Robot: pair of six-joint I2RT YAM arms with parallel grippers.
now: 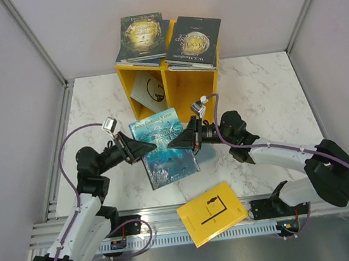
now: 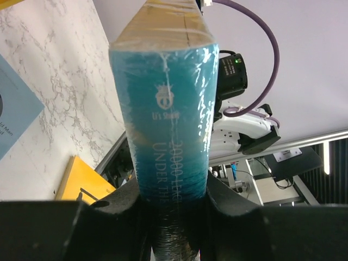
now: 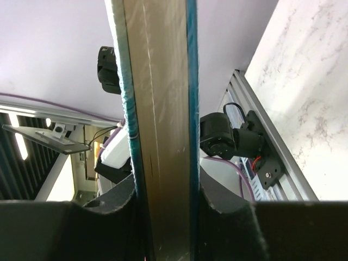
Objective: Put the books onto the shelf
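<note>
Books: one teal book (image 1: pixel 164 151), one yellow book (image 1: pixel 211 213), one pale grey book (image 1: pixel 147 90), one light blue book (image 2: pixel 16 103). Left stack (image 1: pixel 140 36) and right stack (image 1: pixel 192 39) hold maybe two each, edges unclear. One shelf (image 1: pixel 182 85), two compartments. Two grippers: left gripper (image 1: pixel 154 146), right gripper (image 1: pixel 169 142).

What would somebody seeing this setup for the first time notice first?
Most striking is the teal book, pinched from both sides by the left gripper and the right gripper over the middle of the table. Behind it stands the bright yellow shelf, with a green-gold book and a black book lying flat on top and a pale book in its left compartment. A yellow book lies at the near edge.
</note>
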